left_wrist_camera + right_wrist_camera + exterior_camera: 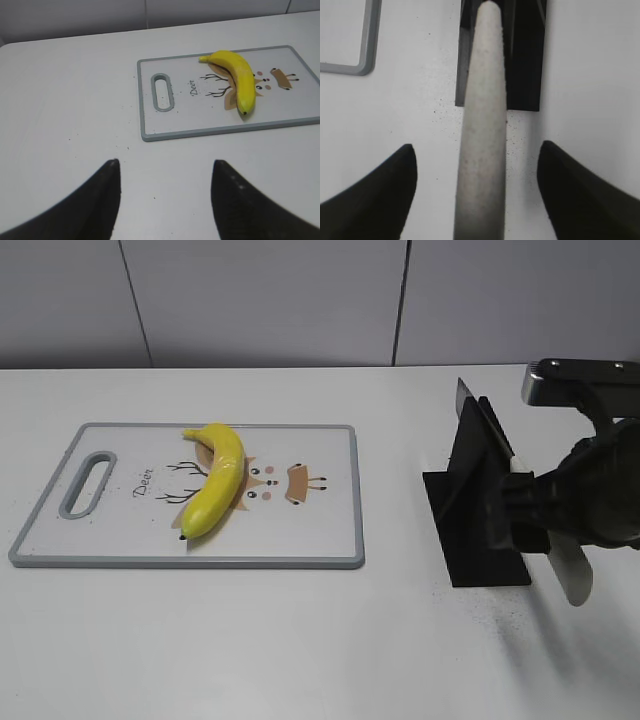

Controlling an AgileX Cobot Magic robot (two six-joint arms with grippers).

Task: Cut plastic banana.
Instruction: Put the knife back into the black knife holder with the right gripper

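Note:
The plastic banana (pixel 214 480) is bright yellow and lies on the white cutting board (pixel 320 530) over a deer drawing; it also shows in the left wrist view (pixel 239 78). A knife (pixel 492 430) with a pale handle (pixel 482 130) rests slanted in a black holder (pixel 470 540). My right gripper (pixel 477 145) is open, with its jaws on either side of the handle and apart from it; it shows at the holder in the exterior view (pixel 525 508). My left gripper (pixel 165 165) is open and empty over bare table, in front of the board (pixel 200 120).
The grey-rimmed board has a handle slot (pixel 88 483) at its left end. One corner of the board (pixel 365 62) shows in the right wrist view. The black holder (pixel 522 55) stands to the right of the board. A grey wall runs behind the table.

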